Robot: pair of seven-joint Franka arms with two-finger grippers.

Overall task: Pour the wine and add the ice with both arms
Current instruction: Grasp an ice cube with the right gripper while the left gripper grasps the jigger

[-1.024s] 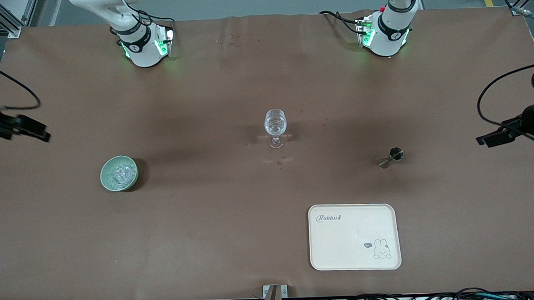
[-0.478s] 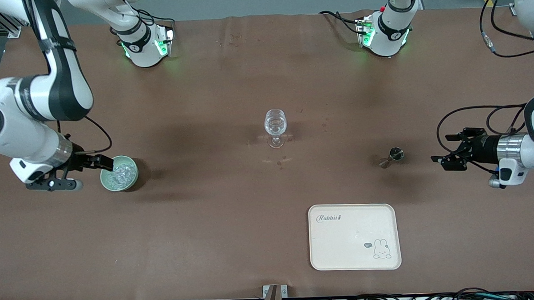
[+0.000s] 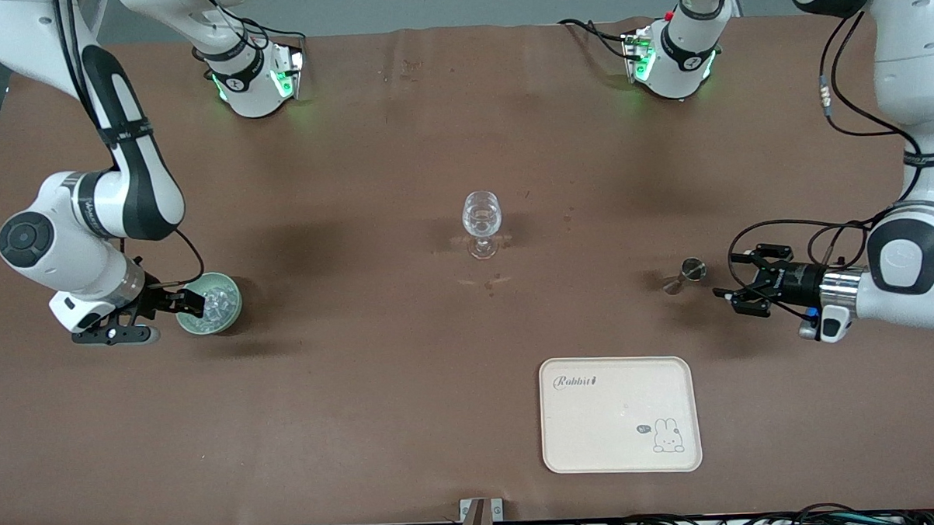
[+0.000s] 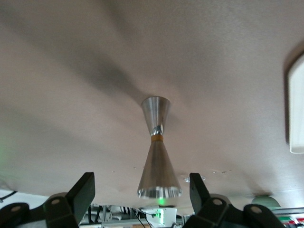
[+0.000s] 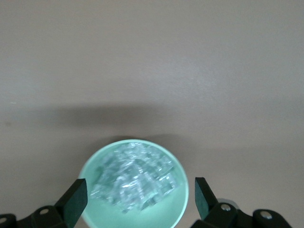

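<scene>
Right claw (image 3: 191, 302) hangs at the rim of the pale green bowl (image 3: 219, 318), toward the right arm's end of the counter (image 3: 362, 375), its fingers (image 5: 76, 199) spread wide to either side of the bowl. Ice (image 5: 135, 178) lies heaped inside the bowl. Left claw (image 3: 728, 291) is still well above the counter, coming down toward the metal jigger (image 3: 685, 275), fingers (image 4: 85, 190) wide apart, not touching it. A stemmed glass (image 3: 482, 222) stands mid-counter, and a cream tray (image 3: 621, 444) lies nearer the front camera.
</scene>
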